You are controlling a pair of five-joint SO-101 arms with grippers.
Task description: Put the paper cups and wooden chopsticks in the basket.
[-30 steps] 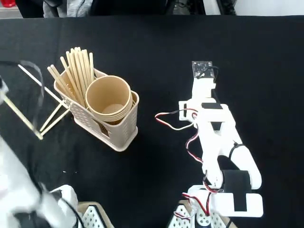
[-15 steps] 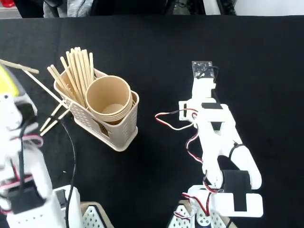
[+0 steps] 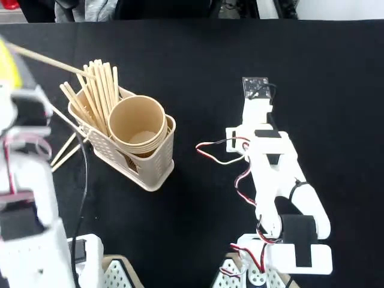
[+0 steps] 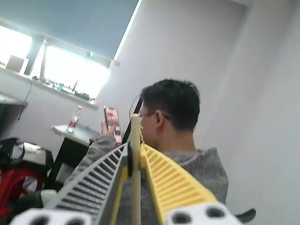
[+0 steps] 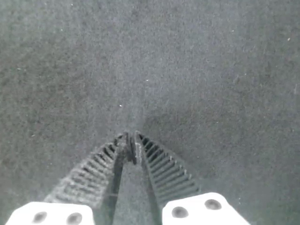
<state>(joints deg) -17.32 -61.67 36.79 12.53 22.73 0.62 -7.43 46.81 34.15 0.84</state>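
Black cloth is covering the worktop (image 3: 198, 54), and a beige perforated plastic basket (image 3: 147, 165) is standing on it left of centre. A stack of tan paper cups (image 3: 137, 123) is sitting upright inside the basket at the end nearer the arms. A bundle of pale wooden chopsticks (image 3: 99, 90) is standing in the far end just beside the cups, fanning up and away above the rim.

Two more loose wooden chopsticks (image 3: 65, 155) are lying on the cloth just left of the basket, their far ends pointing at its wall. Another thin stick (image 3: 67, 120) is running at a slant towards the basket's left corner. It seems to be touching it, though the arm is hiding its other end.

At the left edge the white left arm (image 3: 24, 180) is rising tall. Its grey and yellow left claw (image 4: 135, 146) is pinching a single wooden chopstick (image 3: 45, 59) tight between the jaws. That stick is being held in the air, and its free tip is reaching the tops of the bundle in the basket.

On the right the white right arm (image 3: 273, 174) is lying folded, well apart from the basket. The right claw (image 5: 130, 143) is hanging low over bare cloth, its jaws pressed together with nothing between them.
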